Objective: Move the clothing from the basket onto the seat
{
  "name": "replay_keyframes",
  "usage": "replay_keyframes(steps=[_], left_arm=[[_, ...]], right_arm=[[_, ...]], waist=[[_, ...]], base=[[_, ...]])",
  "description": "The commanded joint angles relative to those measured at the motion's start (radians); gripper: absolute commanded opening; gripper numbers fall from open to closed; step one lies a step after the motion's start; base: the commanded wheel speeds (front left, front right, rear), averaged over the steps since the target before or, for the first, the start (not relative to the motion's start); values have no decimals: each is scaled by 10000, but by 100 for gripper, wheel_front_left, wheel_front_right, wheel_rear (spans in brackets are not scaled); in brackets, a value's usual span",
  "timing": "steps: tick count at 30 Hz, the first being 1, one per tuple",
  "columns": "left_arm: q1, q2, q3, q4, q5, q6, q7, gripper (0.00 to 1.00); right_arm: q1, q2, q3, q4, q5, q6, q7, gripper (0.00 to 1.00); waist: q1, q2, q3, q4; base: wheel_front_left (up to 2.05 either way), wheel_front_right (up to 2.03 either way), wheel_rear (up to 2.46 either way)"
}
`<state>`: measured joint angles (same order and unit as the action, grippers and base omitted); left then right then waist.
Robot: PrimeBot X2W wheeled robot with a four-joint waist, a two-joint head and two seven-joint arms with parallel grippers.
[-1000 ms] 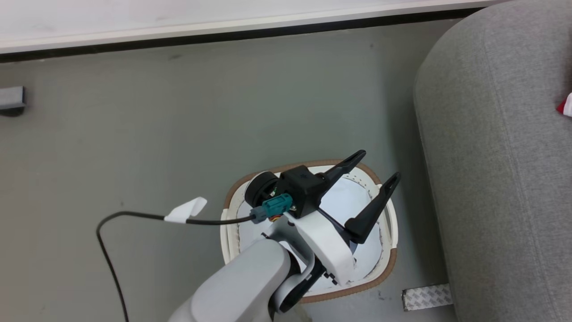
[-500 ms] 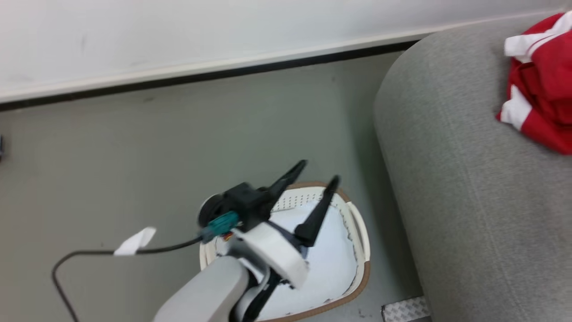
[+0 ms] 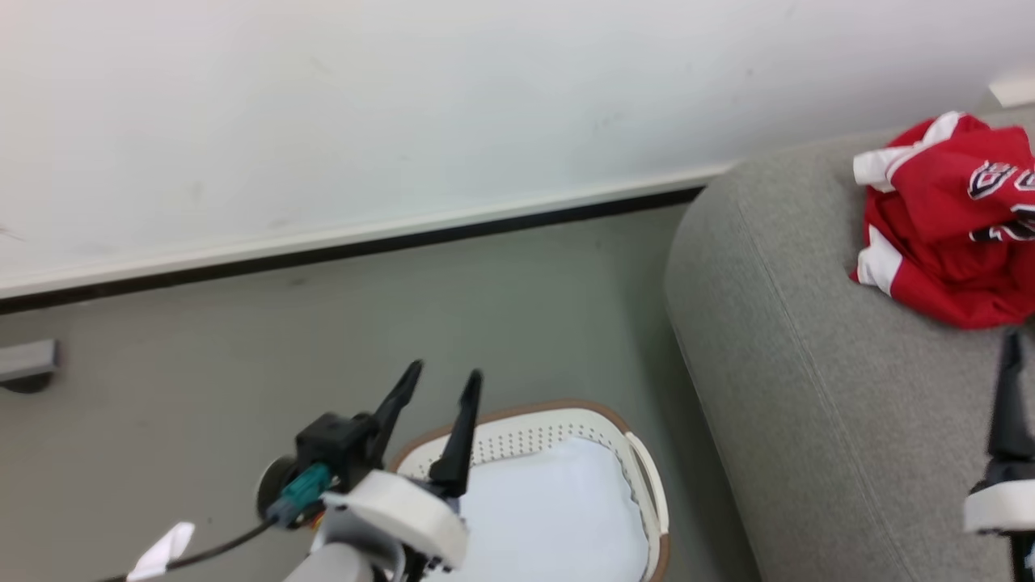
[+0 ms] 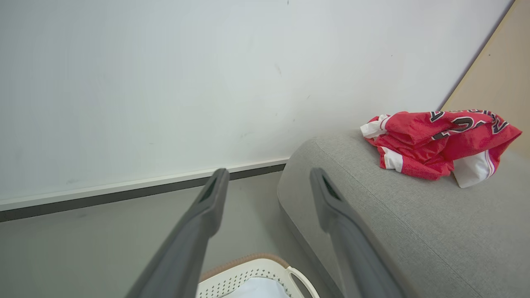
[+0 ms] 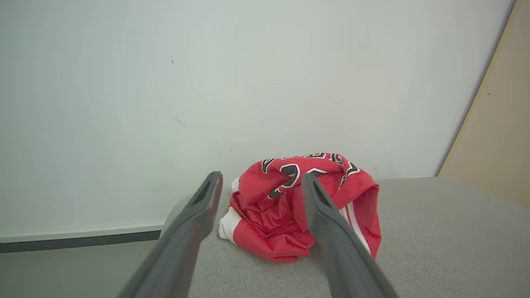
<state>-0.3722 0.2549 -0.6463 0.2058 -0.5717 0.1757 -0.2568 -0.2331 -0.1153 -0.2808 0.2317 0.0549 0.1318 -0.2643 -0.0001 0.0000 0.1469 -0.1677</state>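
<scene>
The clothing, a crumpled red garment with white trim and black-and-white lettering, lies on the grey seat near its rounded arm. My right gripper is open just short of the clothing and holds nothing; one of its dark fingers rises at the right edge of the head view. Lower left, my left gripper stands open and empty above the far left rim of the white, brown-rimmed basket. Inside the basket lies a plain white cloth pad. From the left wrist, the clothing sits beyond the left gripper.
A white wall with a dark baseboard runs behind the grey floor. A small grey block sits on the floor at the far left. A black cable with a white tag trails from my left wrist. A beige panel stands behind the seat.
The head camera has tilted up and turned, bringing in the wall and the clothing on the seat. The left gripper has swung from over the basket to its far left rim. A right finger has appeared.
</scene>
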Motion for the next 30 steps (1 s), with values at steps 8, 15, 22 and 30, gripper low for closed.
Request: replay_keyframes(steps=[8,15,22,30], left_arm=[[1806,179,1402,-72,467,472,-74,100],[3058,-243,2796,-10,1169,40,-74,100],[3674,-902,3932,70,2084,-988,-76,100],[4092,-1518,4934,390,2961,-1821,-76,100]], right_arm=[[1211,417,1056,-294,-24,-23,1,100],[1998,577,1688,-207,-232,-23,1,100],[2608,638,1990,32,-282,-23,1,100],[2781,636,2280,229,26,-23,1,100]], waist=[[1,0,-1252,911],[1,0,-1625,1448],[1,0,-1848,1758],[1,0,-1996,1733]], base=[[0,0,0],[0,0,0],[0,0,0],[0,0,0]])
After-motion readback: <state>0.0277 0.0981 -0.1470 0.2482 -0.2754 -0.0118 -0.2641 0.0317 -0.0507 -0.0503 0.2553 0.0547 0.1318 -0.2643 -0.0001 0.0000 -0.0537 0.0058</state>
